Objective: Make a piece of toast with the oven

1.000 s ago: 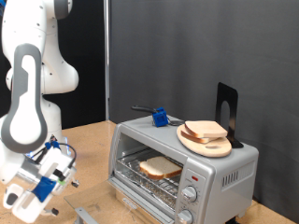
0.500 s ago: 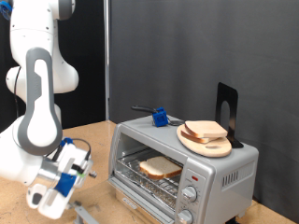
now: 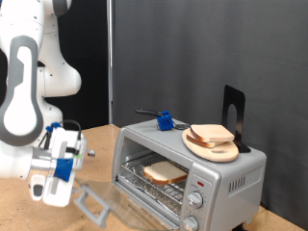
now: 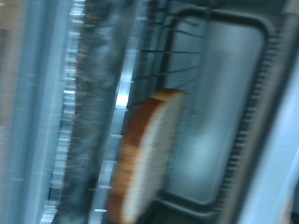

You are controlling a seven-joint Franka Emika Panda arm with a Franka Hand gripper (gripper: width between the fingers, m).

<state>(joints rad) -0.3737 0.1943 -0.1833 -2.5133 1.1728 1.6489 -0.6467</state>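
A dark curtain backs a wooden table (image 3: pixel 91 140) on which the oven (image 3: pixel 192 175) stands at the exterior view's right, its glass door (image 3: pixel 111 204) dropped open. Inside, the piece of toast (image 3: pixel 165 172) lies flat on the wire rack (image 3: pixel 154 183); the blurred wrist view shows the same slice (image 4: pixel 145 154) resting on the rack bars. On the oven's top sit a round wooden board (image 3: pixel 212 145) carrying more bread (image 3: pixel 211 134) and a small blue object (image 3: pixel 165 121). The gripper (image 3: pixel 55 188) hangs low at the exterior view's left, near the open door; its fingers are spread
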